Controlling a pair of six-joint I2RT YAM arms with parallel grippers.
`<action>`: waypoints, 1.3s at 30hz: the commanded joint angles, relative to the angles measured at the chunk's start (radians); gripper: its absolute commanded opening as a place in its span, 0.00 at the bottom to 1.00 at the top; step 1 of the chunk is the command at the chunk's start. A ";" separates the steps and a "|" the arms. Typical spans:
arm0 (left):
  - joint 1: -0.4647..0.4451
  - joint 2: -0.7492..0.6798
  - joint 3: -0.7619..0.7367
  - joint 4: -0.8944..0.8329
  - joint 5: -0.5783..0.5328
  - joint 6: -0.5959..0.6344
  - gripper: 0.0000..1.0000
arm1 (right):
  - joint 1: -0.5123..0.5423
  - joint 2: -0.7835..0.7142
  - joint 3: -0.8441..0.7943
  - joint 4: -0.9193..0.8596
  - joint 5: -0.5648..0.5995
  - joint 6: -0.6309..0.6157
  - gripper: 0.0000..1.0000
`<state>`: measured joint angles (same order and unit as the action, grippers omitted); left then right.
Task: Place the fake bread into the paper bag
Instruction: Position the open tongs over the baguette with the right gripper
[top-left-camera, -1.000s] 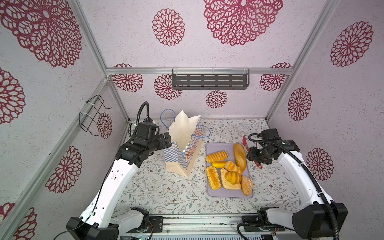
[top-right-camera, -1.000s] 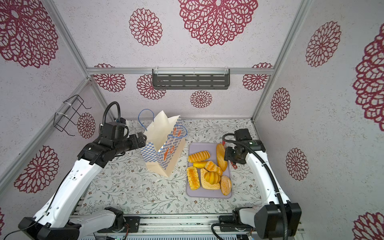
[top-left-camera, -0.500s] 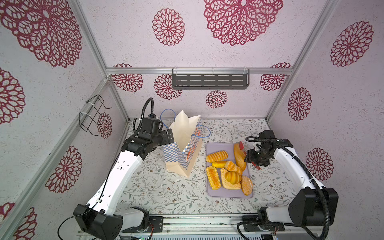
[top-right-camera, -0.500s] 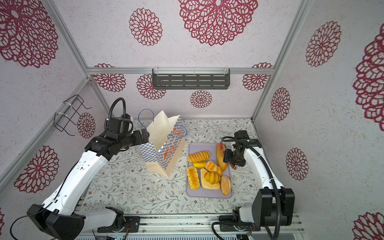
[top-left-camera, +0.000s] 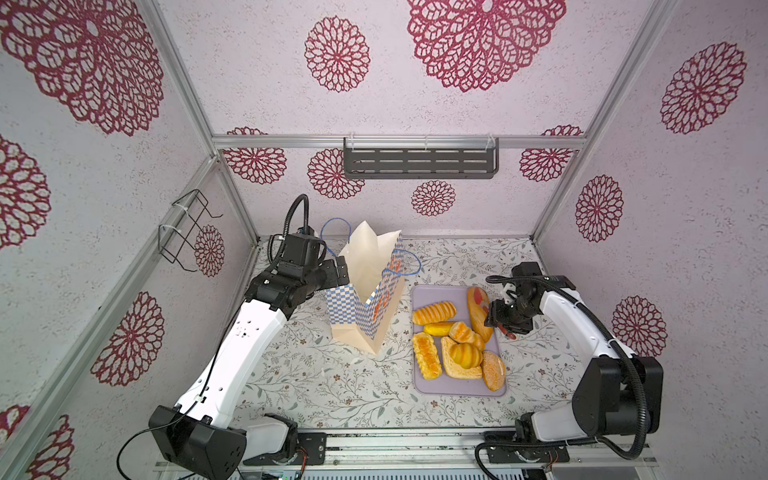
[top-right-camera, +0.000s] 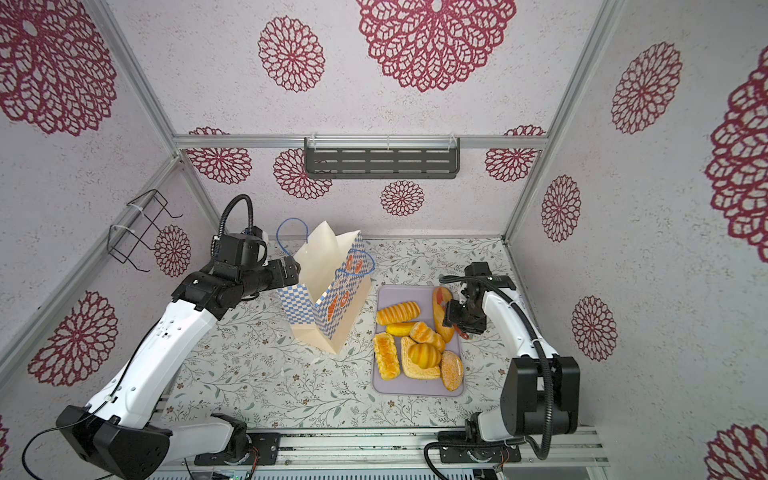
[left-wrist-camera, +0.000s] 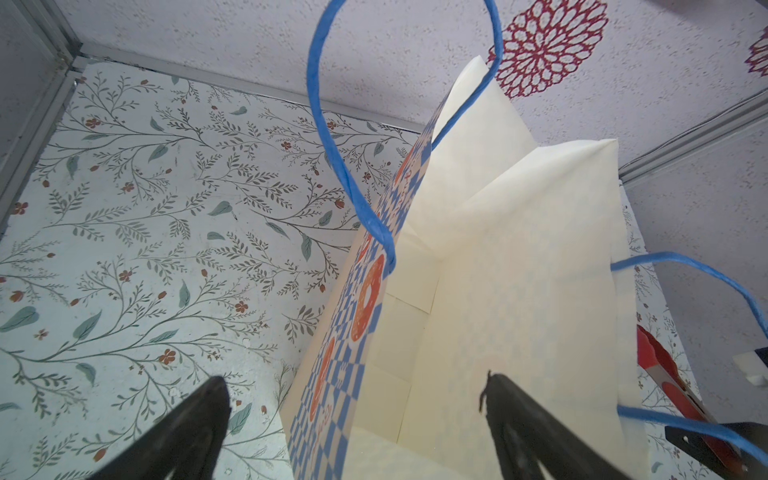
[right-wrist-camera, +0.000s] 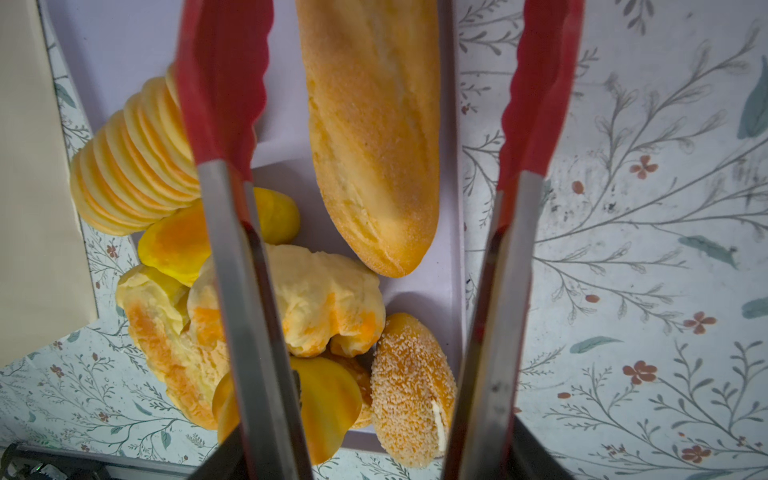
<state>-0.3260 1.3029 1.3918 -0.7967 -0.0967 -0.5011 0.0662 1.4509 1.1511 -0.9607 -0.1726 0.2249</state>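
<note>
Right arm has been closing in over the last second: the right gripper (top-left-camera: 498, 319), clamped on the red tongs (right-wrist-camera: 220, 83), is now hanging over the long loaf (right-wrist-camera: 374, 137). All the fake bread (top-left-camera: 465, 334) is lying on the lilac tray (top-left-camera: 457, 388), just beside the paper bag (top-left-camera: 365, 291) on its right-arm side. Tong blades are standing apart, running along the loaf's long axis and straddling it. At the bag's opposite side the left gripper (top-left-camera: 337, 269) is spread wide astride the bag wall. Judgement: the right arm is nearer; the pinch is likely going across the loaf's width.
</note>
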 joint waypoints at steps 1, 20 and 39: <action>0.012 -0.001 0.010 0.034 0.008 0.018 0.99 | 0.013 0.004 0.005 0.002 -0.022 -0.021 0.64; 0.018 -0.020 -0.014 0.052 0.014 0.009 0.98 | 0.043 0.082 0.052 0.006 -0.024 -0.026 0.60; 0.030 -0.019 -0.010 0.049 0.023 0.012 0.98 | 0.044 0.081 0.109 -0.003 0.019 -0.021 0.45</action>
<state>-0.3096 1.3022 1.3899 -0.7673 -0.0830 -0.5014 0.1059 1.5700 1.2198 -0.9592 -0.1757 0.2176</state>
